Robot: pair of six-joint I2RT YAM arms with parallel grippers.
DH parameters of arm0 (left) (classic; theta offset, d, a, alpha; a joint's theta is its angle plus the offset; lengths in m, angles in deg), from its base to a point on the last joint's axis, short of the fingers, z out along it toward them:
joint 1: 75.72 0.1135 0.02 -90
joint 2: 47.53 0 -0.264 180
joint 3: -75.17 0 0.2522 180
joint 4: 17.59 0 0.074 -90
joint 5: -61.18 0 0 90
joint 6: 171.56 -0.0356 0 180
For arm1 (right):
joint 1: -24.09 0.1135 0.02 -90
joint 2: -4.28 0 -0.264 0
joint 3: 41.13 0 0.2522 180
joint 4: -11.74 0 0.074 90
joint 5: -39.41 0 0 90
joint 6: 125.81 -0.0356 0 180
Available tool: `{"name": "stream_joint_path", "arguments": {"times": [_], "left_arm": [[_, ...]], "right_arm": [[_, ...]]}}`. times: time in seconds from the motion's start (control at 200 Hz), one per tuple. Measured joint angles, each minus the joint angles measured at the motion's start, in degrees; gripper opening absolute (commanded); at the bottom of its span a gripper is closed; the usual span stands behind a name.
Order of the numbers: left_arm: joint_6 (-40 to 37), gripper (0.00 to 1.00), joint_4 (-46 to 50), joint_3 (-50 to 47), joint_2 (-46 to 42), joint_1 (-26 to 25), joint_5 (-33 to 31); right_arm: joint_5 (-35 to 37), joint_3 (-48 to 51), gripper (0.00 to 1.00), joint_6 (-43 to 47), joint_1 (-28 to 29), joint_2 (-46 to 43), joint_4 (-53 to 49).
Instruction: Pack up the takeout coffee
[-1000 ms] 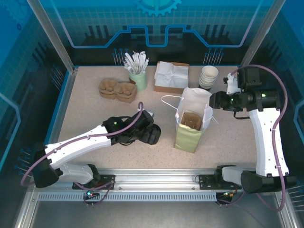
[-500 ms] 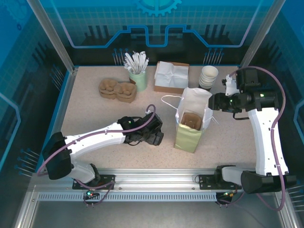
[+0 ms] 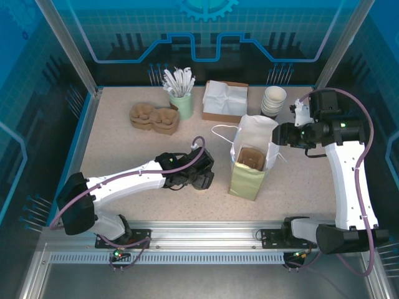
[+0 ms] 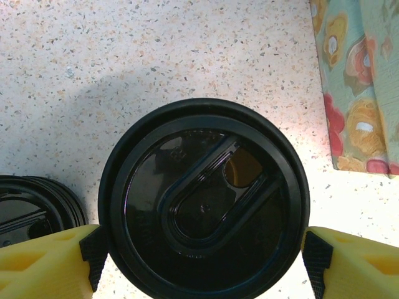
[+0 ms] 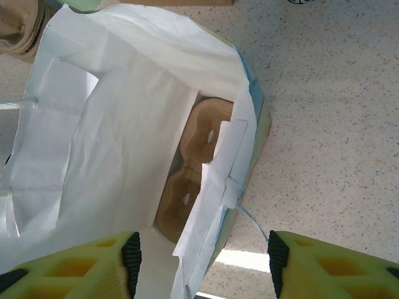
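1. Looking down through the left wrist camera, I see the takeout coffee (image 4: 202,205) from above. Its round black lid, sip hole showing, sits between the yellow fingers (image 4: 37,268) of the left claw (image 4: 204,261).
2. The black pads press the lid's rim on both sides, so that claw grips the cup. I cannot tell whether the cup stands on the table (image 4: 124,62) or hangs just above it.
3. A low pile of black lids (image 4: 31,208) lies just beside the cup, on its left in that view.
4. From overhead, the left claw (image 3: 201,177) is near the front of the table (image 3: 112,156), close to the left side of the paper bag (image 3: 249,177). The cup is hidden beneath it.
5. The bag stands upright with its mouth open, and a brown pulp cup carrier (image 5: 196,134) sits inside it.
6. The right claw (image 5: 204,261) is partly open at the bag's right rim, with the bag's wall between its fingers.
7. Along the back edge are more pulp carriers (image 3: 154,117), a green cup of white sticks (image 3: 181,103), a cardboard box of white paper (image 3: 224,99) and a stack of white cups (image 3: 273,101).
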Motion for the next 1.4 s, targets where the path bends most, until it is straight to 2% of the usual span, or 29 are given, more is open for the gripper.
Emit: {"name": "stream_joint_path", "arguments": {"times": [1.396], "left_arm": [[1.92, 0.8, -0.04, 2.64, 4.0, 0.85, -0.44]], "right_arm": [[-3.1, 0.55, 0.58, 0.22, -0.85, 0.04, 0.39]]}}
